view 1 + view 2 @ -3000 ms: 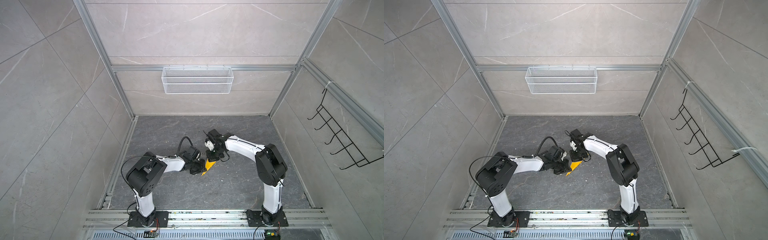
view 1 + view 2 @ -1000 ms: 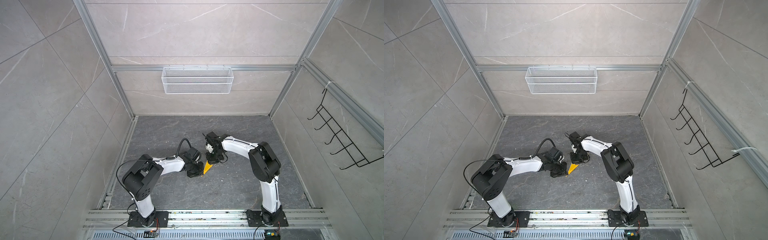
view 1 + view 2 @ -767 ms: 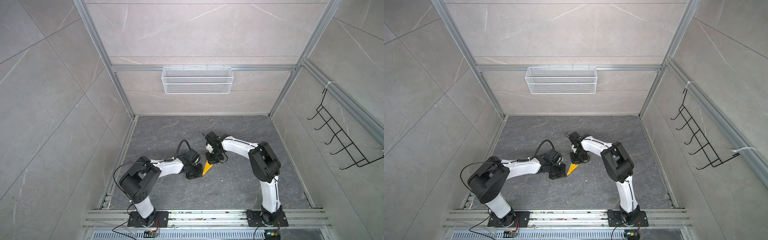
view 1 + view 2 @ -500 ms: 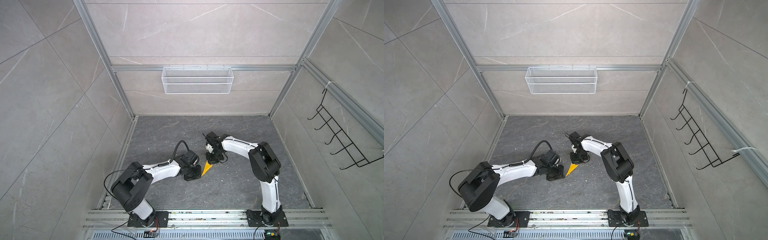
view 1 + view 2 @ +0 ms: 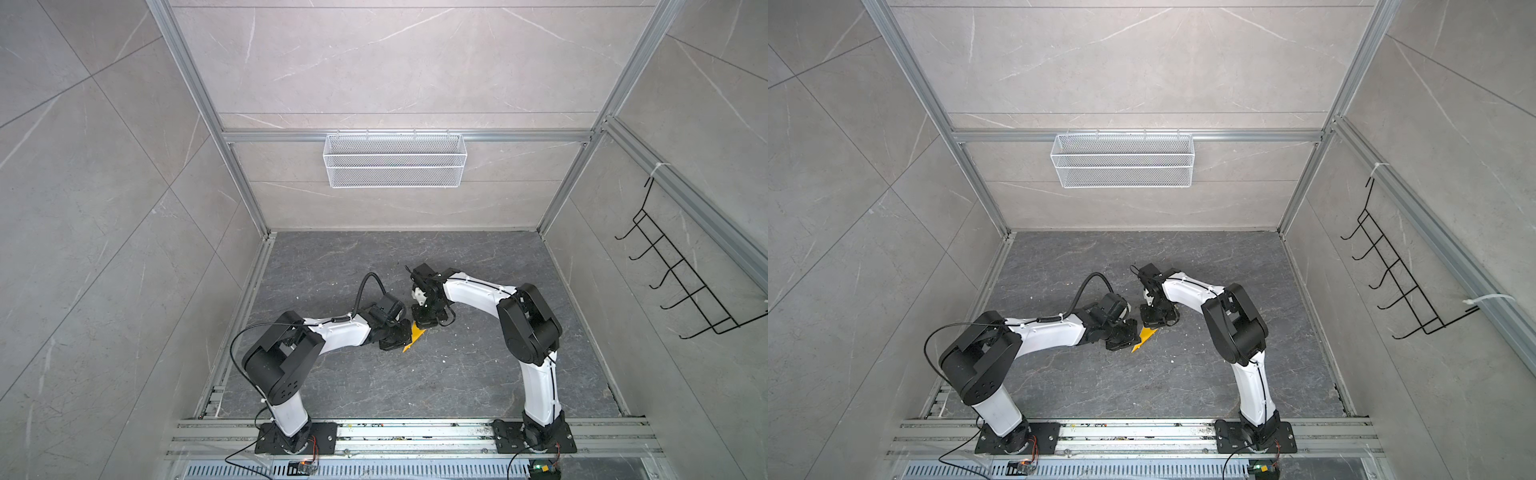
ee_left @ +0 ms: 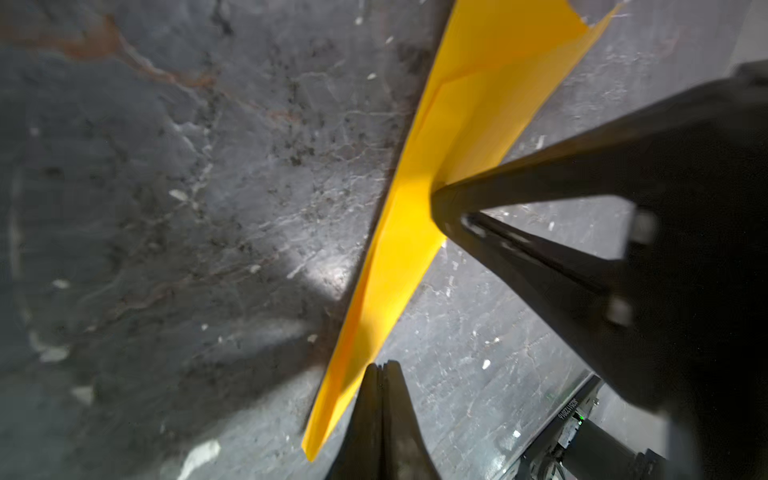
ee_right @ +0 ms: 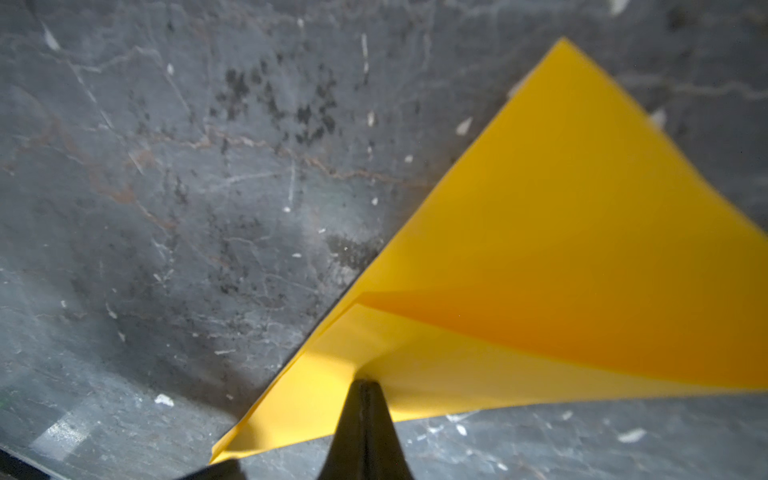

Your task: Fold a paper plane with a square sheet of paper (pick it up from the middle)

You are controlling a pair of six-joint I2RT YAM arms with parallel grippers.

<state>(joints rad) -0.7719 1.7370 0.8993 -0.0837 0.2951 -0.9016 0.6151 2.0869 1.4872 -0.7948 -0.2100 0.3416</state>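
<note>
**Grey stone tabletop (image 5: pixel 365 257), plane half made**

The paper (image 5: pixel 415 337) was seen folded to a narrow wedge, lying centrally. Left gripper (image 6: pixel 380 368) and right gripper (image 7: pixel 363 384) were shut, tips pressed onto it. Wing folds were judged outstanding.

Your paper plane (image 6: pixel 399 257) is smooth, matt paper; your tabletop (image 6: pixel 166 208) looks like scuffed, veined grey stone, faintly glossy.
</note>
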